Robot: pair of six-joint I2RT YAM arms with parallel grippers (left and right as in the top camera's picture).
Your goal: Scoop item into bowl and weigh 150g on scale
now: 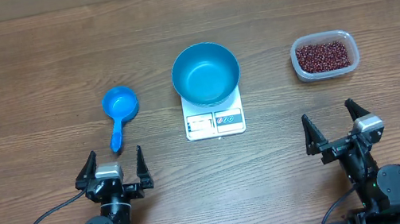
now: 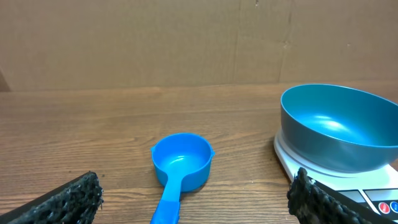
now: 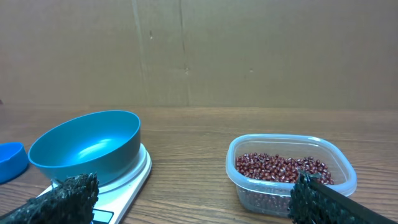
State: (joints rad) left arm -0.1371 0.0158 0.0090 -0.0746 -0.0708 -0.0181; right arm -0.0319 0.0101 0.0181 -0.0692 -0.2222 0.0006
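- Desk (image 1: 30, 58): brown wood-grain top with a matt surface and long streaks running side to side. It carries everything listed below.
- Bowl (image 1: 205, 72): round, bright blue, smooth plastic with a soft sheen inside. It sits on the rear part of the scale.
- Scale (image 1: 215, 122): flat white square with rounded corners. Its display and button strip run along the front edge, facing the arms.
- Scoop (image 1: 118, 113): small blue plastic cup on a short, straight handle. It lies on the desk left of the scale, apart from it, with the handle pointing back toward the left tool.
- Tub (image 1: 296, 64): clear plastic, rectangular with rounded corners, no lid on it. It stands to the right of the scale, well apart from it.
- Beans (image 1: 325, 55): many tiny, glossy, dark red-brown ovals, all lying inside the tub.
- Left tool (image 1: 116, 153): black, rough-textured fingers spread wide, holding nothing. The scoop handle's end lies just ahead of the gap between them, and the bowl is ahead and to the right.
- Right tool (image 1: 326, 111): fingers spread wide, holding nothing. The tub of beans lies straight ahead and apart from it, with the bowl and scale ahead to the left.
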